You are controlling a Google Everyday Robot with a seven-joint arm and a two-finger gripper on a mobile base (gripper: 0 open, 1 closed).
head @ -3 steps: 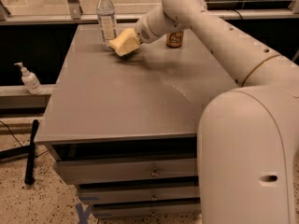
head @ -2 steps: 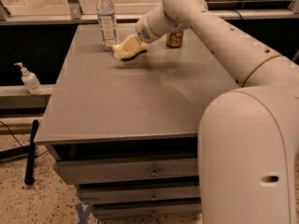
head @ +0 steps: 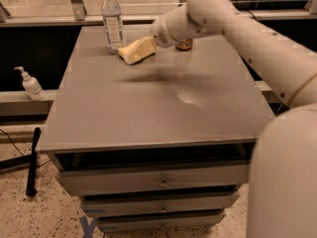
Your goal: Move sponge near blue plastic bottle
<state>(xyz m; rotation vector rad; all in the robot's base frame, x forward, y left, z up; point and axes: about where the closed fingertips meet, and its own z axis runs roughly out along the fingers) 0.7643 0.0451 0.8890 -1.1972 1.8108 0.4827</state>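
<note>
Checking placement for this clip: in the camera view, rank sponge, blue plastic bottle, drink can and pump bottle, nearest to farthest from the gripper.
1. sponge, right at the gripper.
2. blue plastic bottle to its left and drink can to its right: too close to call.
3. pump bottle, off the table, far left.

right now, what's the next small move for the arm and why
Probably leave the sponge on the table and back away. The sponge, at the tip of the tool, sits just right of the blue plastic bottle, on the far end of the table, so no more travel looks needed.
</note>
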